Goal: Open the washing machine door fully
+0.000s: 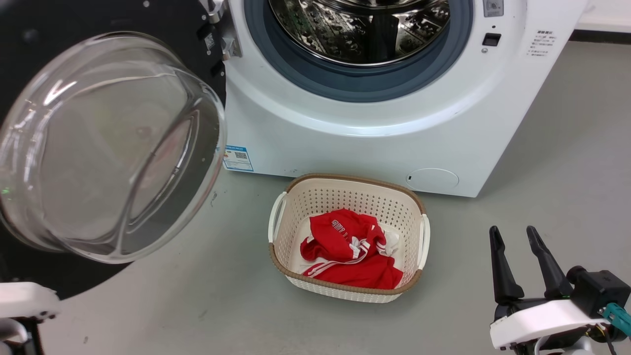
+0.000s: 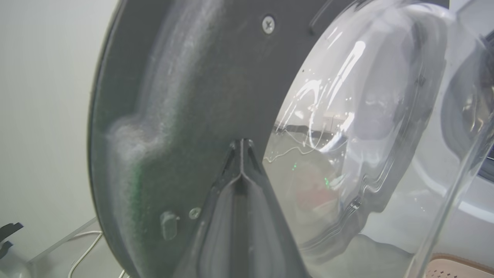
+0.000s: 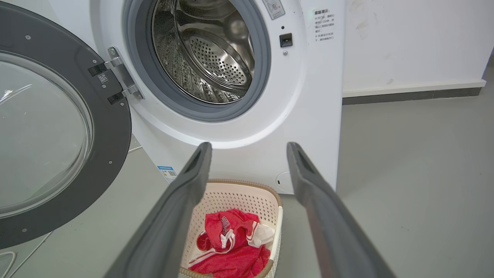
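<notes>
The washing machine door (image 1: 108, 148) stands swung out to the left of the washing machine (image 1: 374, 148), its clear glass bowl bulging toward the head camera. The steel drum (image 1: 360, 29) and grey gasket are exposed. In the left wrist view my left gripper (image 2: 241, 143) is shut, fingertips pressed together with nothing between them, right up against the door's dark inner rim (image 2: 185, 96) beside the glass. A pale part of my left arm (image 1: 24, 301) shows below the door. My right gripper (image 1: 512, 230) is open and empty over the floor at lower right, its fingers (image 3: 193, 181) aimed at the washer front.
A cream laundry basket (image 1: 296, 197) holding a red garment (image 1: 350, 251) sits on the grey floor in front of the washer. A white wall with a dark baseboard (image 3: 409, 94) runs to the right of the washer. A white cable (image 2: 87, 251) lies on the floor by the door.
</notes>
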{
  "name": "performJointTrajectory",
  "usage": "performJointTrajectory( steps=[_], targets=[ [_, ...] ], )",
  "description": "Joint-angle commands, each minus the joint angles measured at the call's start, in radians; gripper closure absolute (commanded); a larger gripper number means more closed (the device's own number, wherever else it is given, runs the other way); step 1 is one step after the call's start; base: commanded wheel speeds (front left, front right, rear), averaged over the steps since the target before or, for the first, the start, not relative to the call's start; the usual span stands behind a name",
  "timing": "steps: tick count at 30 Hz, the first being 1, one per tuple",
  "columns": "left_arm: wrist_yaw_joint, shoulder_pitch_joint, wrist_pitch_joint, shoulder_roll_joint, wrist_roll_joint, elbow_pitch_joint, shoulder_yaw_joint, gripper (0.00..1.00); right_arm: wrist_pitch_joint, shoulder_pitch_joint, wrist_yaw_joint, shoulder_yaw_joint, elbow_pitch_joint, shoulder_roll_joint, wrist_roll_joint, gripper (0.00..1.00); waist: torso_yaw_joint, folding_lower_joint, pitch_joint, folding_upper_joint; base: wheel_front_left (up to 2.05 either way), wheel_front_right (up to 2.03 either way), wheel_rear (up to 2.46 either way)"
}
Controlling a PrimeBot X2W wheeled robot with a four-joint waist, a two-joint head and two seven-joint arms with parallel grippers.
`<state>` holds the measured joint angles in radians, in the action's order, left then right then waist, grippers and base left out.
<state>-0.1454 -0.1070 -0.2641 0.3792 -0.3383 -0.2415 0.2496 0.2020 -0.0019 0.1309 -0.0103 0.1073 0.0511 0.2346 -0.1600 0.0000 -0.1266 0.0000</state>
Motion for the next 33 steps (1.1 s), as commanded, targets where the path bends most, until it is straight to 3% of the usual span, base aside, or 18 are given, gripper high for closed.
performJointTrajectory(
  steps=[1, 9, 15, 23, 31, 32, 33],
  targets=[
    [0.002, -0.012, 0.0, 0.013, 0.004, -0.013, 0.014, 1.0, 0.005, -0.017, 0.0, 0.0, -0.002, -0.002, -0.006, 0.0, 0.003, 0.0, -0.004, 0.0, 0.0, 0.0, 0.0],
    [0.068, -0.085, -0.001, 0.021, 0.043, -0.144, 0.093, 1.0, 0.002, -0.018, 0.0, -0.003, 0.001, -0.002, -0.012, 0.0, 0.004, 0.0, 0.0, 0.0, 0.0, 0.0, 0.0],
    [0.096, -0.075, -0.001, -0.006, 0.09, -0.154, 0.127, 1.0, -0.001, -0.004, 0.0, -0.003, 0.007, -0.002, -0.011, 0.0, 0.0, 0.0, 0.027, 0.0, 0.0, 0.0, 0.0],
    [0.106, 0.041, -0.001, -0.098, 0.165, -0.041, 0.153, 1.0, 0.007, 0.026, 0.0, 0.005, 0.025, -0.002, 0.001, 0.0, -0.002, 0.0, 0.095, 0.0, 0.0, 0.0, 0.0],
    [0.139, 0.196, -0.001, -0.247, 0.2, 0.112, 0.135, 1.0, 0.015, 0.046, 0.0, 0.017, 0.03, -0.002, 0.001, 0.0, 0.018, 0.0, 0.136, 0.0, 0.0, 0.0, 0.0],
    [0.144, 0.207, -0.001, -0.264, 0.206, 0.125, 0.126, 0.89, 0.015, 0.046, 0.0, 0.018, 0.028, -0.002, 0.0, 0.0, 0.021, 0.0, 0.138, 0.0, 0.0, 0.0, 0.0],
    [0.146, 0.218, -0.001, -0.28, 0.21, 0.139, 0.112, 0.54, 0.015, 0.046, 0.0, 0.019, 0.027, -0.002, -0.001, 0.0, 0.023, 0.0, 0.139, 0.0, 0.0, 0.0, 0.0]
  ],
)
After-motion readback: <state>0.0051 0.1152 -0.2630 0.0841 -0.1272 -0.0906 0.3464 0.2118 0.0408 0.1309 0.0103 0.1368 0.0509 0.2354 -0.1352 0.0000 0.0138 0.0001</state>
